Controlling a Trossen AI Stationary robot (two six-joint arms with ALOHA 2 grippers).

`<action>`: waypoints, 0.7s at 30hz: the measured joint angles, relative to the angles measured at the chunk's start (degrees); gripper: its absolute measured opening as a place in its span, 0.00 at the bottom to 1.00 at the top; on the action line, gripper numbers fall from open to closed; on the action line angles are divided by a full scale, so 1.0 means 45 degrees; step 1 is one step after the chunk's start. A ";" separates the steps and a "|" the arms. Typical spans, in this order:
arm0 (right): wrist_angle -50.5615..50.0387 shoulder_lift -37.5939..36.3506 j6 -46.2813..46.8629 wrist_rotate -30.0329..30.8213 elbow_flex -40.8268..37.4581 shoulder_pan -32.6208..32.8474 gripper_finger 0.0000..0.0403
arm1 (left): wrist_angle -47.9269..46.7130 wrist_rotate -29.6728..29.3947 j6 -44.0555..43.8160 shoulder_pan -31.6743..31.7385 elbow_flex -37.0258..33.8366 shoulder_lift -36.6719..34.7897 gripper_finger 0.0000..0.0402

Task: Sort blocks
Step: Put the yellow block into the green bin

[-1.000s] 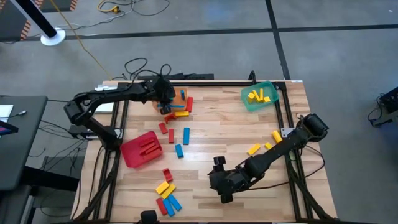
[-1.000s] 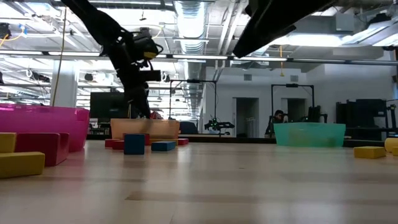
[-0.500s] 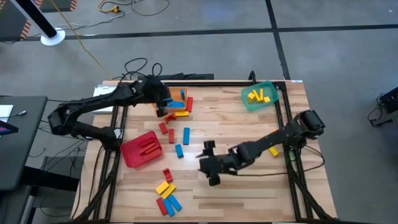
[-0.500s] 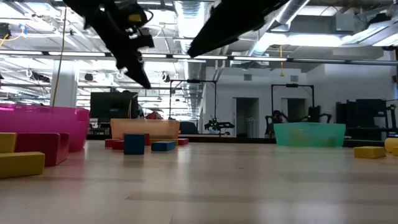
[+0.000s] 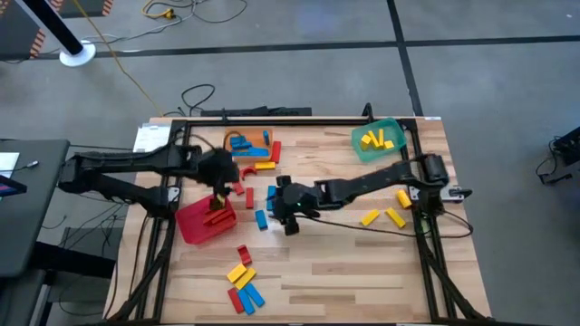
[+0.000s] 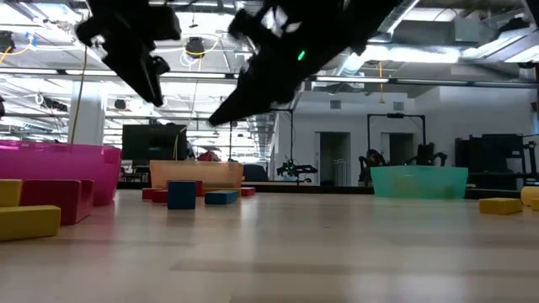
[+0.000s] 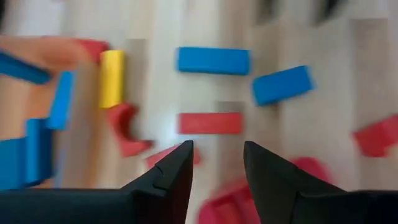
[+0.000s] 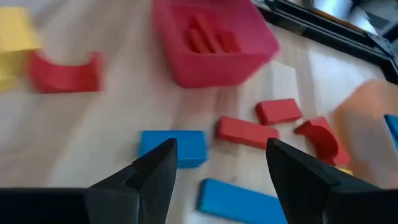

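Left gripper (image 5: pixel 220 186), a second ago over orange bin (image 5: pixel 237 148), now swung to far edge of red bin (image 5: pixel 205 219); jaws part-open, nothing between them. Right gripper (image 5: pixel 280 207) has crossed from near edge of surface (image 5: pixel 362 272) to mid-surface, jaws wide apart, empty, over loose blue blocks (image 5: pixel 265 207). Reading: blue drop-off likely done; both arms repositioning for next picks. Yellow blocks (image 5: pixel 378 140) already in green bin (image 5: pixel 391 149); mixed cluster (image 5: pixel 243 281) near front unsorted.

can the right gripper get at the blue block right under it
Probably yes. The right gripper hangs open above the blue block, nothing lies on it, and the red blocks beside it sit clear.
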 joint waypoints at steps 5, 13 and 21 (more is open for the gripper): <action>0.1416 0.0871 0.0802 -0.0011 0.0157 -0.1009 0.65 | 0.0045 -0.0062 -0.1598 -0.2233 0.0000 -0.0069 0.34; 0.1444 0.2295 0.1680 -0.0565 0.1380 -0.2232 0.65 | 0.0301 -0.1393 -0.3253 -0.5378 0.0000 0.0079 0.34; 0.1114 0.3548 0.1293 -0.0888 0.3274 -0.2494 0.65 | 0.0543 -0.2901 -0.4852 -0.7635 -0.0077 0.0079 0.34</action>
